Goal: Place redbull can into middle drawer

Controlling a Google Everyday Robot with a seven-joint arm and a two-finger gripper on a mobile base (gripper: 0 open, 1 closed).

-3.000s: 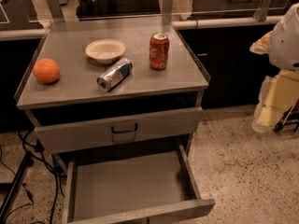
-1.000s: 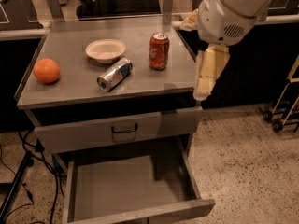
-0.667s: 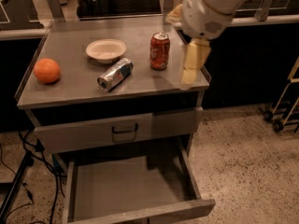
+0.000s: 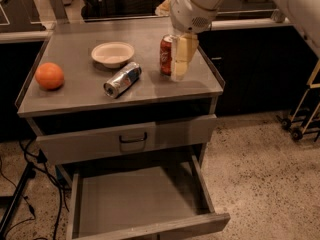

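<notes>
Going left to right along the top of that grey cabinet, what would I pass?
Round orange fruit → slim silver-and-blue redbull can lying on its side → upright red soda can. Left out: the white bowl, overlapping the silver can's span, and the robot's pale gripper, which covers the soda can's right edge.

Redbull can (image 4: pixel 122 79): silver-blue, on side on surface (image 4: pixel 75 98). Middle drawer (image 4: pixel 135 204): grey, pulled open. Pincer (image 4: pixel 179 74): over surface, right of can.

On the grey bench (image 4: pixel 75 98) sit an orange (image 4: pixel 49 75) at the left, a shallow white bowl (image 4: pixel 113 53) further back, and a red soda can (image 4: pixel 165 56) — upright, partly hidden behind the gripper (image 4: pixel 179 72) hanging over the right side.
</notes>
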